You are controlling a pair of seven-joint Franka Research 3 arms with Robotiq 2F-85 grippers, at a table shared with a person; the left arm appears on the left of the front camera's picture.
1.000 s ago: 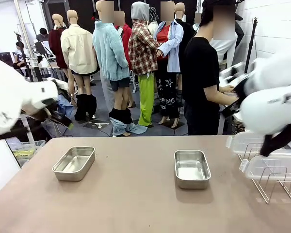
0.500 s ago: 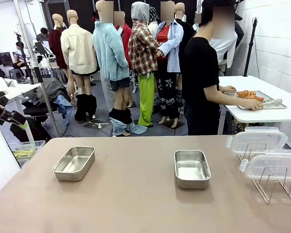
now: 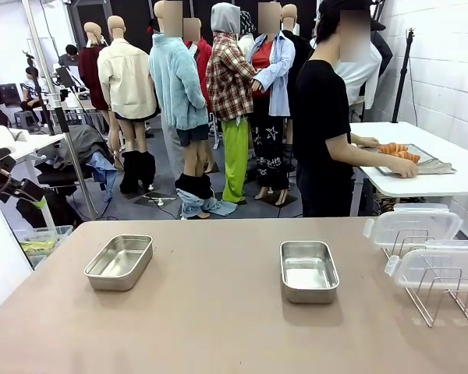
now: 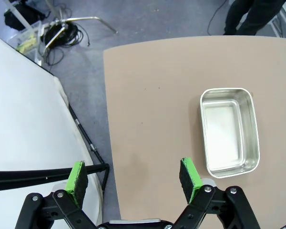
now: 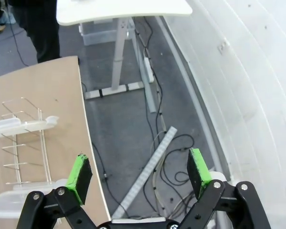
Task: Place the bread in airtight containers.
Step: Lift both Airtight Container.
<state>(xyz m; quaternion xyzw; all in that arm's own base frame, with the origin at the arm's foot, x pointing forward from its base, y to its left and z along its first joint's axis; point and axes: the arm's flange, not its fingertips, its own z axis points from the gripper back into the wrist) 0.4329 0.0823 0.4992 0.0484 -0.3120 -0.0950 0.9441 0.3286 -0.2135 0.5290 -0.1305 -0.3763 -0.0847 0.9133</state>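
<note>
The left jaws stood spread and empty, with one steel tin (image 4: 229, 131) ahead of them and off to one side, outside the gap. The right jaws, also spread and empty, hung past the bench (image 5: 33, 95) edge over the floor, the wire rack (image 5: 24, 164) and a clear lid (image 5: 19, 128) to one side. The bread (image 3: 398, 149) lay well apart from both, on a far white table (image 3: 452, 183) by the person's hand (image 3: 408, 168). Likely trouble: a hard pinch crushing a soft roll, a light tin skidding, or the right arm clipping the rack. The rolls looked too small to count surely, and the lid was cut off at the picture's edge.
</note>
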